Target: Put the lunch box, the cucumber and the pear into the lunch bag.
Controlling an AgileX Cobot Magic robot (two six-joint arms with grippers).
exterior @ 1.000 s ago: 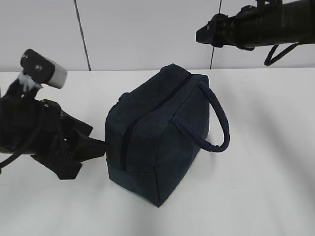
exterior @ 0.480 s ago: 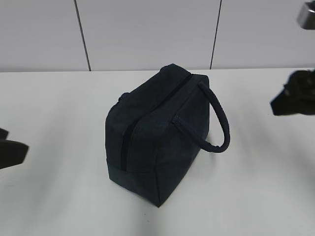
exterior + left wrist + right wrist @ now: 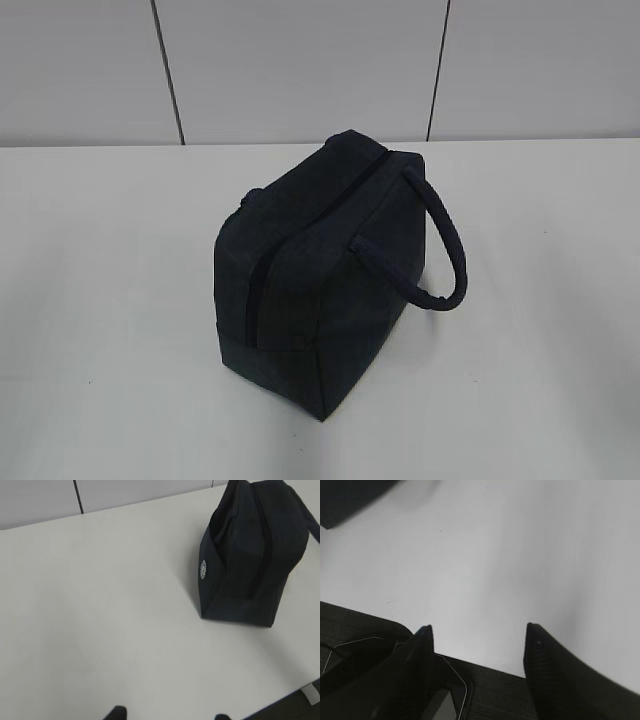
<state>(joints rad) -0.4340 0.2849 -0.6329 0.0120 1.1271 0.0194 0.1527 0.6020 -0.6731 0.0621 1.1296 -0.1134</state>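
The white table (image 3: 110, 300) is the largest thing in view and fills most of the ground under both wrist cameras. On it stands the lunch bag (image 3: 320, 270), boxy, dark navy, its zipper (image 3: 330, 205) running along the top ridge and looking closed. From the left gripper (image 3: 167, 714) the bag sits well ahead and off to the right, upright, with a small round badge (image 3: 203, 569) on the end wall that faces it. From the right gripper (image 3: 477, 645) only a dark corner of the bag shows, far ahead to the left.

The fabric looks soft and should give under a pinch, so the body is a poor place to hold. The looped handle (image 3: 445, 250) arching off the side is thick and rope-like and seems the surest grip for steadying or lifting. The bag probably weighs little and may slide on the smooth tabletop.

The left gripper shows only two dark fingertips at the bottom edge, set wide apart with bare table between them and nothing held. The right gripper's two black fingers (image 3: 547, 670) also stand well apart over bare table, empty.

No lunch box, cucumber or pear can be seen in any view; whether they are inside the bag cannot be told.
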